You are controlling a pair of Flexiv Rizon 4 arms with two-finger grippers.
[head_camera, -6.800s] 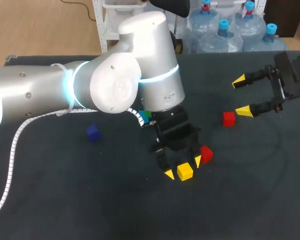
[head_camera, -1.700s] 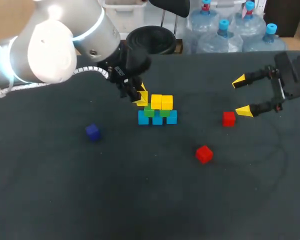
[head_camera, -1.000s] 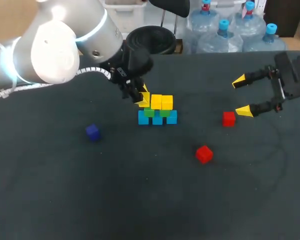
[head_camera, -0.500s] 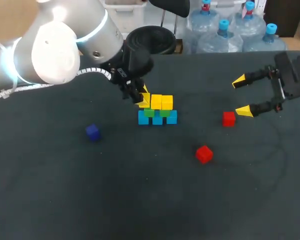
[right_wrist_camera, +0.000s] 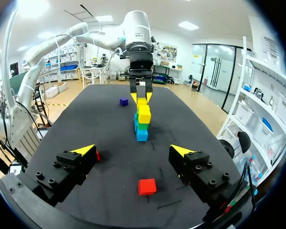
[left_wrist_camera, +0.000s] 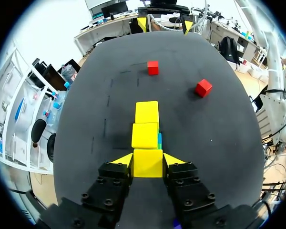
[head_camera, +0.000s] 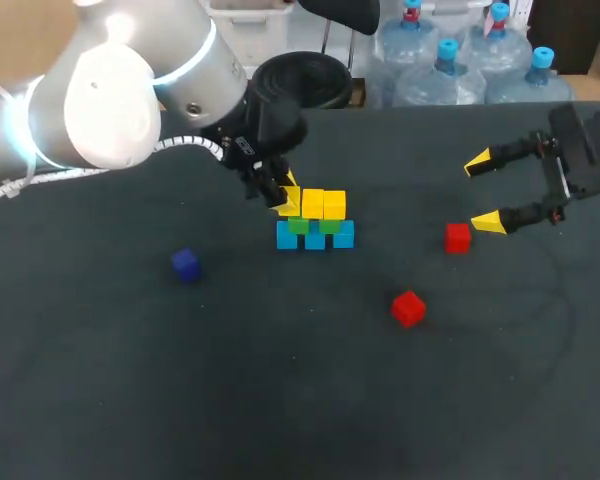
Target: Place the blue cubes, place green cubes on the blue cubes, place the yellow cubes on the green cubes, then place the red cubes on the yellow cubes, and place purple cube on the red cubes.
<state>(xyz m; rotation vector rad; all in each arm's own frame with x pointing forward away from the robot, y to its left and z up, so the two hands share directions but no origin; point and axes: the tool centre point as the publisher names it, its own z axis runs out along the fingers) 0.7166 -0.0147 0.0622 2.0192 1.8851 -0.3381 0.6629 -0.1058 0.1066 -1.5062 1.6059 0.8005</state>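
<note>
Left gripper [left_wrist_camera: 148, 161]: I am pinching a small yellow cube [left_wrist_camera: 148, 166] at nine o'clock of the blue-green-yellow cube stack [head_camera: 316, 224]. Right gripper [head_camera: 483, 192] is standing spread. Risk: opening off-centre, tipping the cube off.

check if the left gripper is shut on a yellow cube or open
Shut: the left gripper has both yellow tips pressed against the yellow cube between them.

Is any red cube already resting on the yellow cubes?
No: one red cube lies close to the right gripper and the other red cube farther out, both on the table, apart from the yellow cubes.
</note>
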